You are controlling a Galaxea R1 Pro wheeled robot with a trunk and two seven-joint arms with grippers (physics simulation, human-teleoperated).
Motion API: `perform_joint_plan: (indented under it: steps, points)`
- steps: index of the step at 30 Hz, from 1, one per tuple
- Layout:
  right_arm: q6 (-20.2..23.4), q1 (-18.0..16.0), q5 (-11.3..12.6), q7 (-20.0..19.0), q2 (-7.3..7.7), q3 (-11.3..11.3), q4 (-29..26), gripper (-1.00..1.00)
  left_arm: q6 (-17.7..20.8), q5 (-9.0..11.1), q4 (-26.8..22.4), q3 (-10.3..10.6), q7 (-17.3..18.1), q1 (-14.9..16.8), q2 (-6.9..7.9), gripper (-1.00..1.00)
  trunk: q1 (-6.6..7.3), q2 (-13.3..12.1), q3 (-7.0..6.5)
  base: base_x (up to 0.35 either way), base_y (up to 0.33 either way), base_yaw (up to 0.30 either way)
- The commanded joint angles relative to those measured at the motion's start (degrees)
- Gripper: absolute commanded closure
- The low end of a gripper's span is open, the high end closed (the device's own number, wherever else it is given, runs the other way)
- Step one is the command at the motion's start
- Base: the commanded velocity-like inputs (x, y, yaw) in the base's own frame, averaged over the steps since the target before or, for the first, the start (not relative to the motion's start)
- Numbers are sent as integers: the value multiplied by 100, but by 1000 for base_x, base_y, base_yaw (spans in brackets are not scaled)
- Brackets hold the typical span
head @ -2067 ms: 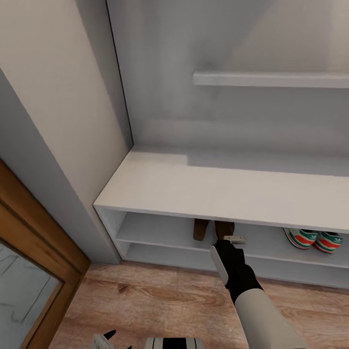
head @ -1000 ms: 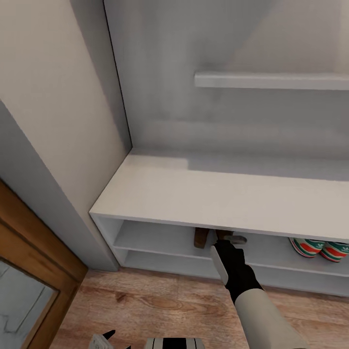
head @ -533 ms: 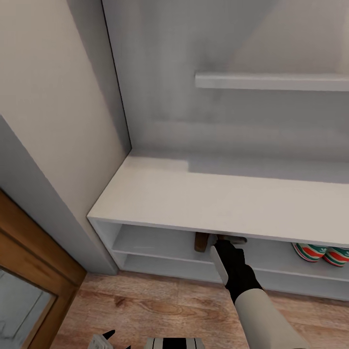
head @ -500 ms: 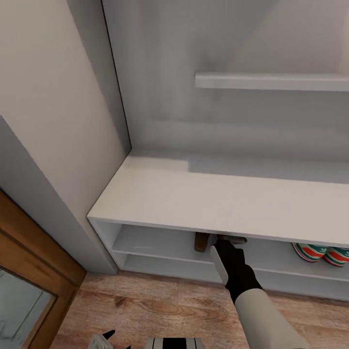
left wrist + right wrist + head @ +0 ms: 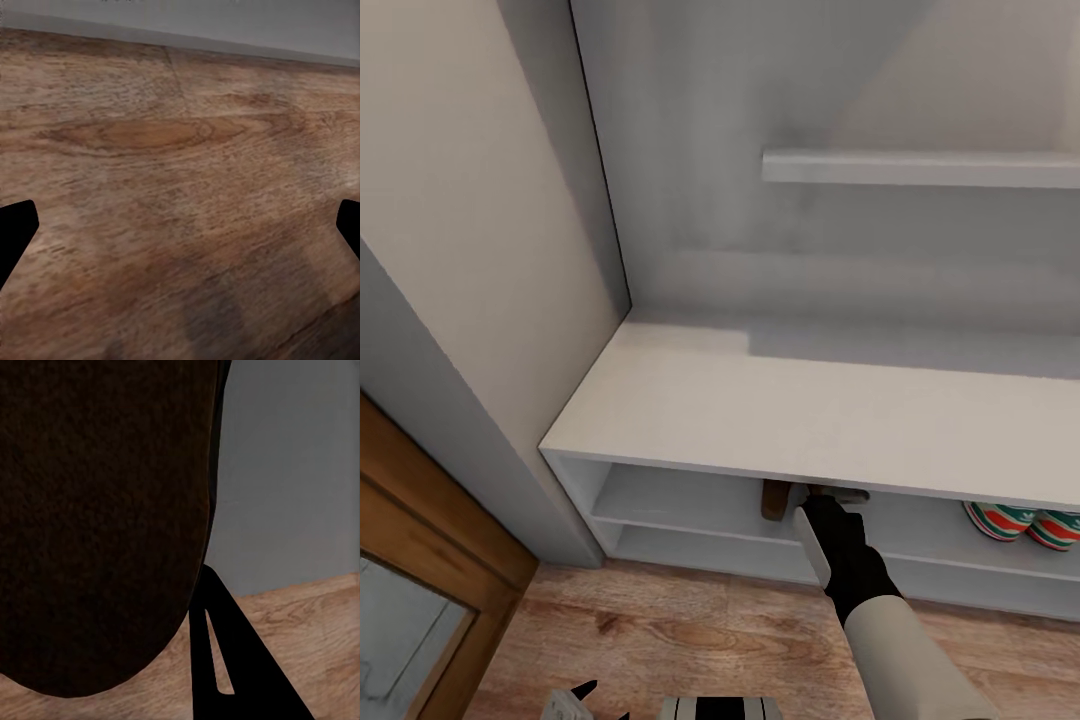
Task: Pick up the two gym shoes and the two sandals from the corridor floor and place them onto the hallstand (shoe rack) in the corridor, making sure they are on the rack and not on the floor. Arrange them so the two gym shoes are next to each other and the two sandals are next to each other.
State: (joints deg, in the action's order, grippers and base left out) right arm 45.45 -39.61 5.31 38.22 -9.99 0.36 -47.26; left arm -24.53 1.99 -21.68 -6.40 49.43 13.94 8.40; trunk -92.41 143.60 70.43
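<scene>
Reaching under the flat top of the pale grey-white hallstand [image 5: 800, 400], the right claw [image 5: 830, 493] sits at the front edge of the upper open shelf, black wrist and white forearm slanting up from the wood-grain corridor floor [image 5: 690, 630]. Left of it, a brown sandal [image 5: 772, 498] stands on that shelf, mostly hidden by the counter lip. The second sandal [image 5: 97, 525] looms as a dark, smooth rounded sole right against the right wrist camera, one black finger [image 5: 225, 660] beside it; whether the claw grips it, I cannot tell. Further right along the shelf, the two gym shoes [image 5: 1025, 523] sit side by side, white with green and red stripes. The left claw [image 5: 180, 232] hangs spread wide over knotty planks, holding nothing.
</scene>
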Motion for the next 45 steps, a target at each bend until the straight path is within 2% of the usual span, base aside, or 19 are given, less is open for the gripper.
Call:
perform_joint_plan:
  steps: [1, 3, 4, 45]
  points:
    - [8, -3, 58, 54, -1, 5, -6, 100, -2, 20, 6, -19, 40, 3, 1, -100, 1, 2, 5, 5, 0, 0]
    - [8, -3, 58, 54, -1, 3, -8, 100, -2, 20, 6, -19, 40, 3, 0, -100, 1, 2, 5, 3, 0, 0]
    - [8, -3, 58, 54, -1, 1, -9, -100, -1, 21, 6, -19, 40, 3, -2, -100, 1, 2, 5, 2, 0, 0]
    - [8, -3, 58, 54, -1, -1, -3, -100, -9, 39, 6, -36, 40, 3, 6, -100, 1, 2, 5, -8, 0, 0]
